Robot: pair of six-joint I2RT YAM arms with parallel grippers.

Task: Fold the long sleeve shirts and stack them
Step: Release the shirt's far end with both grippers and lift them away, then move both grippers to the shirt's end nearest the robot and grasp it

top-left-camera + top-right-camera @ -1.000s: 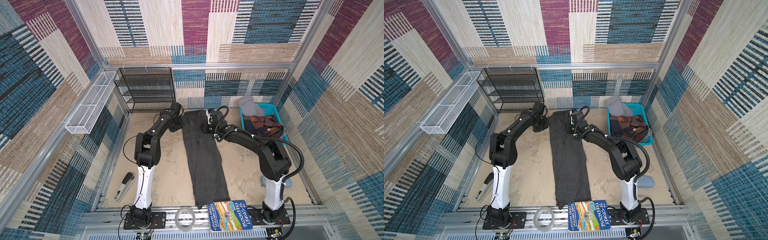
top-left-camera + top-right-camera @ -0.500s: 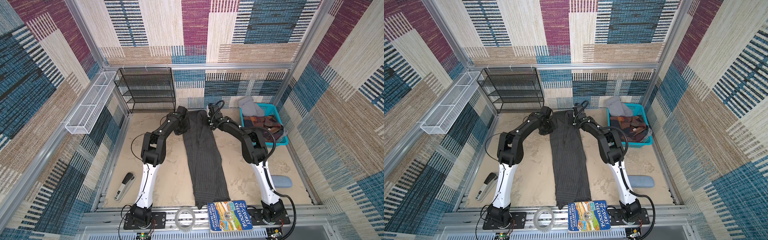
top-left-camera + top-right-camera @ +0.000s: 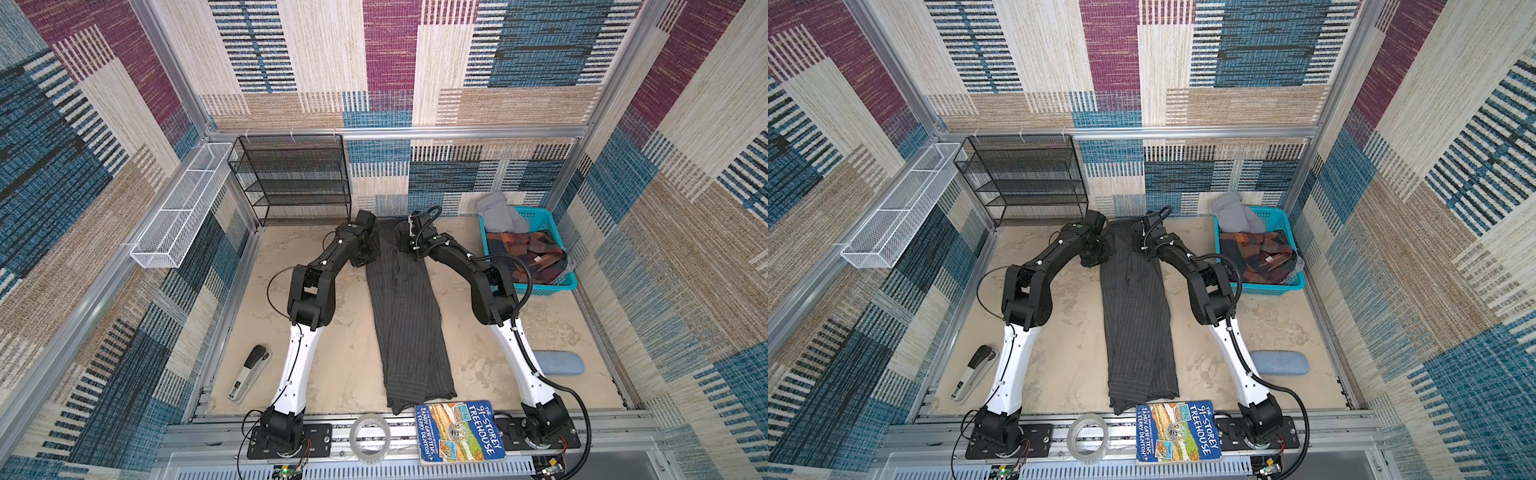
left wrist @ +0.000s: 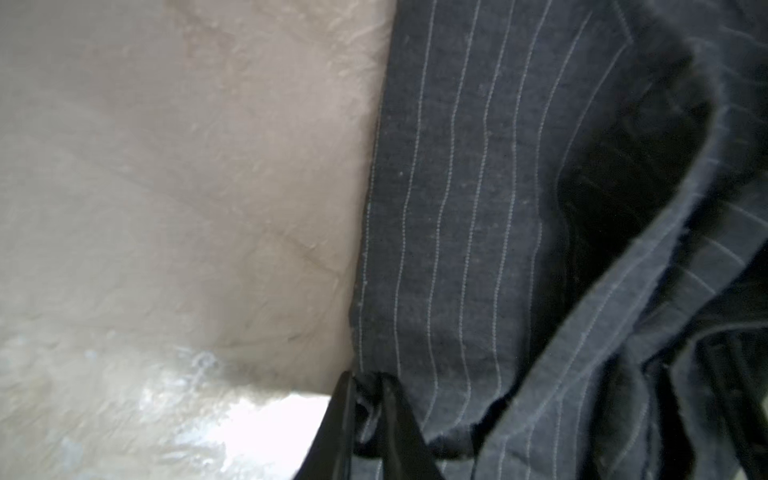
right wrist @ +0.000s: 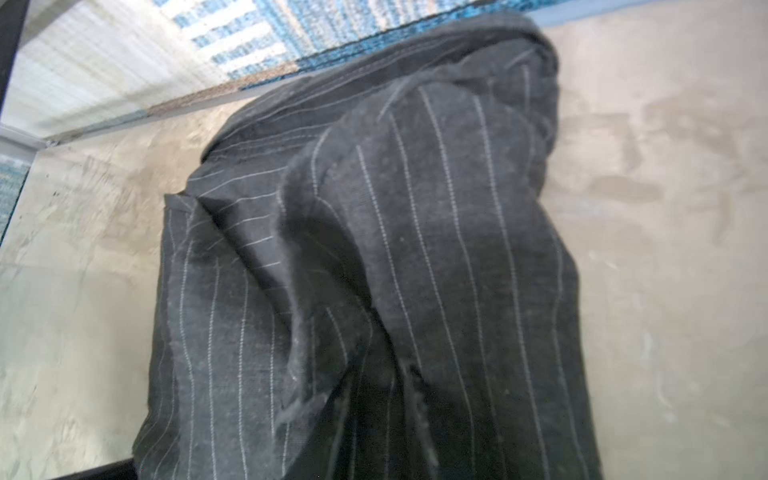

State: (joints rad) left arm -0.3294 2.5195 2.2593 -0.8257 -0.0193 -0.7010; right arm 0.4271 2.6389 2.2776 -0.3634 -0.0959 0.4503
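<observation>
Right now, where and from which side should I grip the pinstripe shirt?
Grip the pinstripe shirt at its far collar-end corners, coming from each outer long edge. It lies as a narrow lengthwise strip, so lifting that end should fold it toward the hem.

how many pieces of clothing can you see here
3: the charcoal pinstripe shirt stretched along the middle of the table, a grey garment draped over the blue basket's far rim, and a plaid one inside it. More may lie hidden underneath.

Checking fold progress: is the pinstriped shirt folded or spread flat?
Folded lengthwise: the pinstriped shirt lies as a narrow strip, its sides turned in and meeting along the middle.
</observation>
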